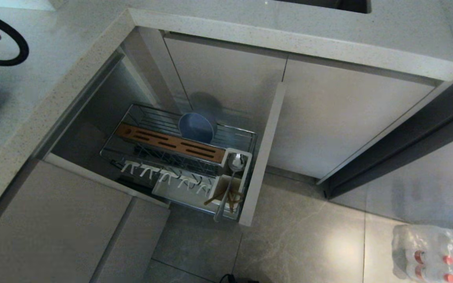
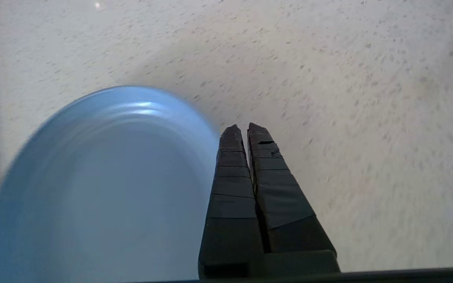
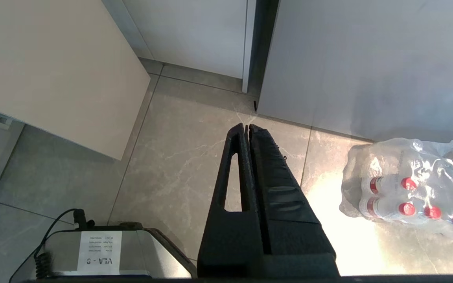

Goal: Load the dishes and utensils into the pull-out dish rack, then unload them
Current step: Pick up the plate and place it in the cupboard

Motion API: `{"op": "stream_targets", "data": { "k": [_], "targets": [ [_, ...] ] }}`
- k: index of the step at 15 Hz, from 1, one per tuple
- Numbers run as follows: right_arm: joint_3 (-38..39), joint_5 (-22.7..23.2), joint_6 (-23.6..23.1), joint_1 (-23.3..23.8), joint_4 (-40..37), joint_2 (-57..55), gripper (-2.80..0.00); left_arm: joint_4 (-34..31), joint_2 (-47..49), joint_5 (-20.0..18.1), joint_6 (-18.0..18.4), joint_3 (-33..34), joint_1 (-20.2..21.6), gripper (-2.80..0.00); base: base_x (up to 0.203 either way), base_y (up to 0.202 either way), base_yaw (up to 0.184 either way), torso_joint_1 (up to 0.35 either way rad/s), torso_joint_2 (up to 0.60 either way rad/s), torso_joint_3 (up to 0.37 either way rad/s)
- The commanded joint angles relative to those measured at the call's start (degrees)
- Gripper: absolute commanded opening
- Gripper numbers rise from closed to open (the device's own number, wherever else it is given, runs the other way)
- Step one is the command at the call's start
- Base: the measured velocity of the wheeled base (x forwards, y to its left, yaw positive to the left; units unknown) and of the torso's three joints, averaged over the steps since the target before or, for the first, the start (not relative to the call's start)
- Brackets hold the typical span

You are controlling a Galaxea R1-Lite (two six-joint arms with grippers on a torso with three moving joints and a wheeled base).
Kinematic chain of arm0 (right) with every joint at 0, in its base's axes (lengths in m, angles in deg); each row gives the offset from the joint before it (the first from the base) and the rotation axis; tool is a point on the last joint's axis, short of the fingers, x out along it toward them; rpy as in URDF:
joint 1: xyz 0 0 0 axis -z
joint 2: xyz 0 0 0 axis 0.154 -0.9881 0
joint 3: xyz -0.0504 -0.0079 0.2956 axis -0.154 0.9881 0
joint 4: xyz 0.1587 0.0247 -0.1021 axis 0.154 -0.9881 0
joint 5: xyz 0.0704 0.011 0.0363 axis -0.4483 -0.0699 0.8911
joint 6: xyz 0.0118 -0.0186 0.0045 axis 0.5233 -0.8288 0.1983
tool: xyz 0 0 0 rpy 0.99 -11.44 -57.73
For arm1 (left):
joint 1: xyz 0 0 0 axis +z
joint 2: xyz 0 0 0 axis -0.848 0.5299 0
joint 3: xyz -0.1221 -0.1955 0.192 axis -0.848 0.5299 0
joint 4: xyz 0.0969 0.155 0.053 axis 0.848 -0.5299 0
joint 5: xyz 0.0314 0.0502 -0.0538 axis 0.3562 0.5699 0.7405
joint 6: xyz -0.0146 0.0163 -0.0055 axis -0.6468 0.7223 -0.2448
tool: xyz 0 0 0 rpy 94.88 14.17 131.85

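Your left gripper [image 2: 243,129] is pinched shut on nothing, over the speckled counter [image 2: 328,98], just beside the blue plate [image 2: 92,188], whose near side is cut off. Your right gripper [image 3: 247,127] hangs shut over the floor [image 3: 171,157]. The rack [image 1: 179,157] holds the bowl [image 1: 196,127], spoon [image 1: 232,173] and half-hidden chopsticks [image 1: 230,198].

Speckled white countertop [image 1: 45,98] bearing a light-blue plate [image 2: 92,188] at its left edge, pull-out dish rack [image 1: 179,157] loaded with a light-blue bowl [image 1: 196,127], spoon [image 1: 230,177] and chopsticks [image 1: 226,196], grey tiled floor [image 1: 301,236] carrying a shrink-wrapped bottle pack [image 1: 439,253]
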Motion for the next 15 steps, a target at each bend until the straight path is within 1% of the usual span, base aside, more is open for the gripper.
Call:
{"op": "stream_targets", "data": {
  "k": [1,4,5,6,7,9,10,12,15],
  "targets": [
    [0.00,0.00,0.01,0.00,0.03,-0.09,-2.80,-1.46,-2.36,0.22,-0.27,0.19,0.44,-2.80,0.000,0.000,0.000,0.000,0.00,0.000],
    [0.00,0.00,0.01,0.00,0.03,-0.09,-2.80,-3.45,-3.10,-1.47,-0.73,2.12,2.66,-2.80,0.000,0.000,0.000,0.000,0.00,0.000],
    [0.00,0.00,0.01,0.00,0.03,-0.09,-2.80,-4.67,-3.64,-3.23,-2.03,3.55,4.19,-2.80,0.000,0.000,0.000,0.000,0.00,0.000],
    [0.00,0.00,0.01,0.00,0.03,-0.09,-2.80,-6.34,-4.12,-6.13,-3.94,3.53,5.04,-2.80,0.000,0.000,0.000,0.000,0.00,0.000],
    [0.00,0.00,0.01,0.00,0.03,-0.09,-2.80,-8.39,-4.77,-8.70,-5.74,3.22,5.22,-2.80,0.000,0.000,0.000,0.000,0.00,0.000],
    [0.00,0.00,0.01,0.00,0.03,-0.09,-2.80,-10.40,-4.97,-13.23,-8.52,0.89,5.36,-2.80,0.000,0.000,0.000,0.000,0.00,0.000],
    [0.00,0.00,0.01,0.00,0.03,-0.09,-2.80,-10.65,-4.85,-13.99,-9.67,0.56,5.37,-2.80,0.000,0.000,0.000,0.000,0.00,0.000],
    [0.00,0.00,0.01,0.00,0.03,-0.09,-2.80,-10.65,-4.75,-14.96,-10.33,0.64,5.43,-2.80,0.000,0.000,0.000,0.000,0.00,0.000],
    [0.00,0.00,0.01,0.00,0.03,-0.09,-2.80,-10.73,-4.58,-15.08,-10.63,0.64,5.54,-2.80,0.000,0.000,0.000,0.000,0.00,0.000]
  ]
}}
